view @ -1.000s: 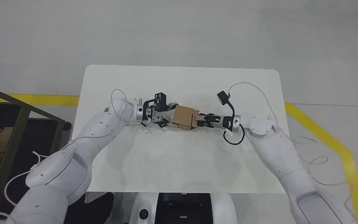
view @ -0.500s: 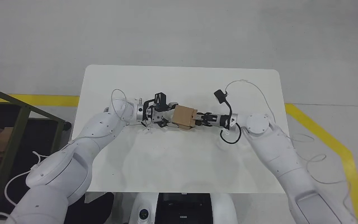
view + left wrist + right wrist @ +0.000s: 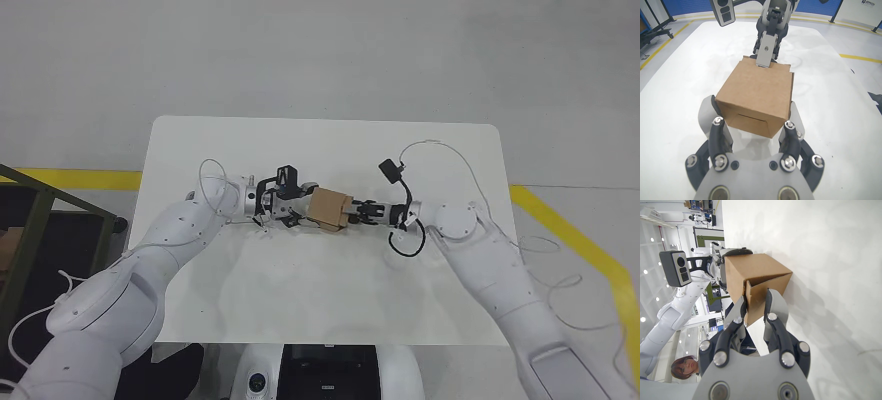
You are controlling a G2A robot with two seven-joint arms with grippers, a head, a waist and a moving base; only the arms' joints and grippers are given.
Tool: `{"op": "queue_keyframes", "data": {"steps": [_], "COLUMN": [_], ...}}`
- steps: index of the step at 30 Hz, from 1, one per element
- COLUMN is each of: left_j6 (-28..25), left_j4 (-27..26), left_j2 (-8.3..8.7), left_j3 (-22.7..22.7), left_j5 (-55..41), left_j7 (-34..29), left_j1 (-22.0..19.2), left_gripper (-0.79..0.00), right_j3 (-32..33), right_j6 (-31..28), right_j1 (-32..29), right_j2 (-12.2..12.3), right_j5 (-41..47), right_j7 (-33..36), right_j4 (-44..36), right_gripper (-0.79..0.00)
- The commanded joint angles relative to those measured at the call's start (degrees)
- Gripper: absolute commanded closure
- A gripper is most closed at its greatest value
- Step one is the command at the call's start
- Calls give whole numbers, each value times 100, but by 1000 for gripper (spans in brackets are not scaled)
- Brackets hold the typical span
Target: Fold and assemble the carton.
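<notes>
While both arms met over the middle of the white bench [image 3: 300,290], the brown carton [image 3: 329,209] was held between them as an open-ended cardboard tube, its long axis running from one gripper to the other. In the top view it lay about midway between the bench's near and far edges. Whether its underside touched the bench surface could not be told.

The left gripper [image 3: 292,208] gripped the carton from the robot's left. In the left wrist view this left gripper [image 3: 753,106] had its fingers [image 3: 705,111] spread to the carton's width, one pressed against each outer side wall at the near open end. Through that opening, a narrow slit [image 3: 751,117] showed in the inner face of the lower panel. The carton [image 3: 757,94] looked squared up, with its top panel flat and level.

The right gripper [image 3: 352,213] gripped the opposite end. In the right wrist view the right gripper [image 3: 756,298] had its fingers [image 3: 775,302] drawn close together, one finger at the top panel's edge and the other against the outside of the end flap. Seen from the left wrist view, a silver finger of the right gripper [image 3: 763,62] lay on the far edge of the top panel.
</notes>
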Motion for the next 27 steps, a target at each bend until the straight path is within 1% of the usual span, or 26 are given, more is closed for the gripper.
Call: {"op": "queue_keyframes", "data": {"steps": [1, 12, 27], "left_j6": [2, 4, -4], "left_j4": [6, 7, 1], "left_j2": [1, -1, -7], "left_j3": [-6, -19, -44], "left_j5": [-6, 5, -9], "left_j7": [5, -3, -52], "left_j1": [1, 0, 4], "left_gripper": [-616, -610, -613], "right_j3": [51, 291, 375], "right_j6": [27, 286, 320], "right_j1": [-46, -340, -450], "right_j2": [25, 146, 185], "right_j5": [-63, -332, -351], "right_j7": [-16, -15, 11], "right_j4": [-82, -616, -787], "right_gripper": [-185, -166, -123]}}
